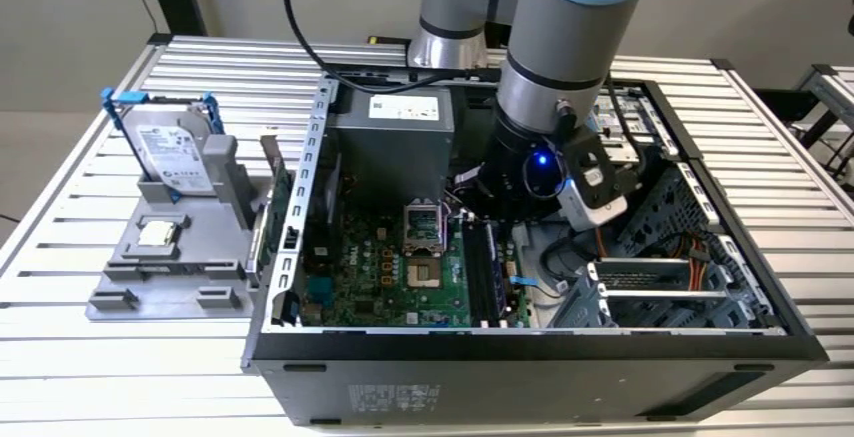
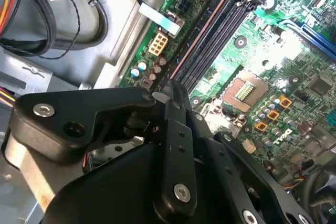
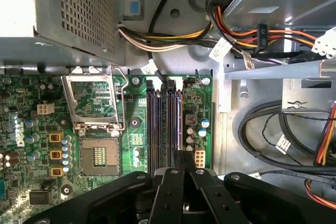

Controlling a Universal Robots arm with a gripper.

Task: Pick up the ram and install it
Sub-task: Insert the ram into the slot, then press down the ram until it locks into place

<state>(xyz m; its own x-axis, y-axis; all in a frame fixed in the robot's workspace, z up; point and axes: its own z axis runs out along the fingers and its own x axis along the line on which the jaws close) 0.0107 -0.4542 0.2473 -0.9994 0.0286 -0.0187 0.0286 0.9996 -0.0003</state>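
**Pincer narrow over the memory slots, ram at the outermost slot**

I have the arm reaching down into the open computer case [image 1: 534,342], which lies on its side on the slatted table [image 1: 80,377] so that the motherboard [image 1: 387,277] faces up and I can come at it from above.

In both wrist views the gripper [image 2: 170,85] [image 3: 184,156] is narrow, with its two black fingers [image 2: 181,129] drawn together to a single tip. That tip sits right over the near end of the bank of long black slots, beside the CPU socket [image 3: 97,156].

In the second wrist view a thin brownish edge runs from the fingertips along the outermost slot. I take it to be the ram [image 2: 202,32] standing on edge in that slot, lined up with the slot's length so it can seat. I cannot tell whether the fingers pinch its end or only bear down on top of it, because the fingers themselves hide the contact. The white latches at the far end of the slots look tipped outward, so I judge the stick is not fully locked in yet.

On the exterior view's left, right beside the case, stands the grey holder [image 1: 147,277]. It carries the hard drive [image 1: 171,147] upright and the small square chip [image 1: 160,234] lying flat, each part in its own place for picking
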